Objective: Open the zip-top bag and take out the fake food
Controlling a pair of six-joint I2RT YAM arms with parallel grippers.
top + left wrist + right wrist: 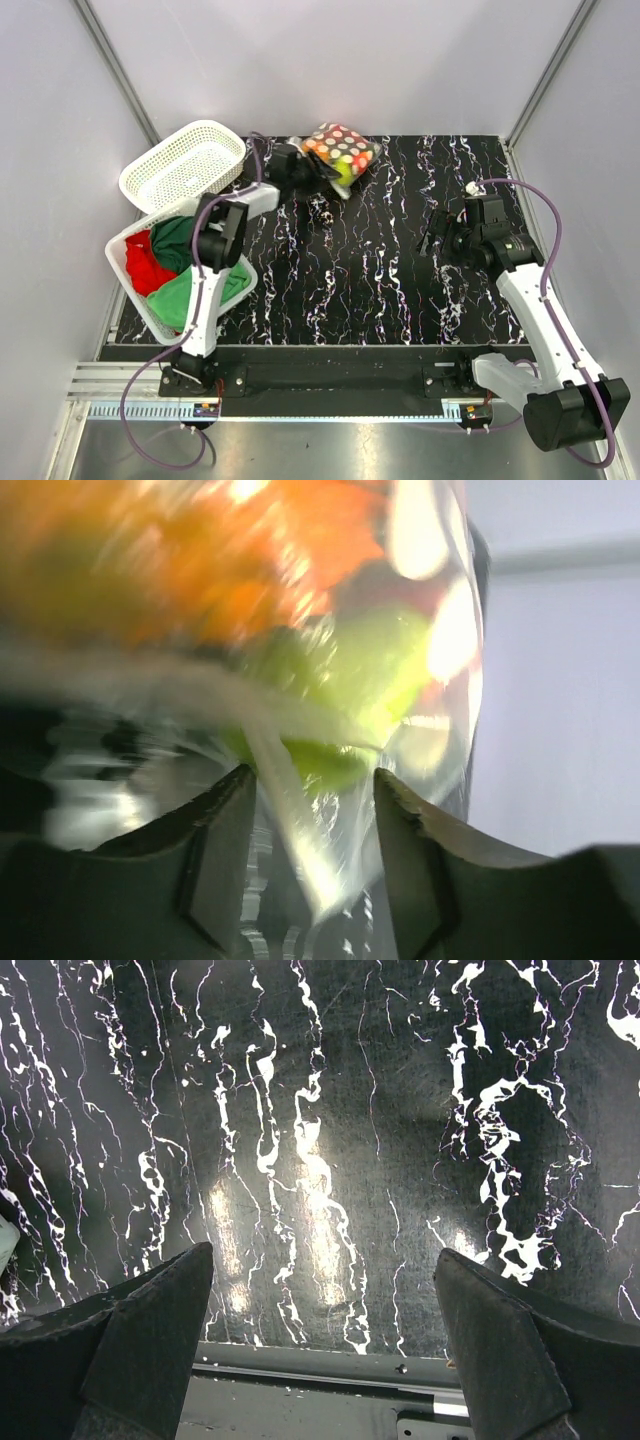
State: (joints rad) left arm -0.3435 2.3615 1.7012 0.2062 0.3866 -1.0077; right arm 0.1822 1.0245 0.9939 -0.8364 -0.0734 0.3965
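Your left jaws half open around a fold of the zip-top bag (338,150) at the table's (380,290) far edge, fake food (375,670) inside, your right jaws spread wide, holding nothing

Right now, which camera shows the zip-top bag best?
Top external: the whole zip-top bag shows at the far edge of the table. Left wrist gives a blurred close-up, plastic between the fingers of the left gripper; right wrist: only table.
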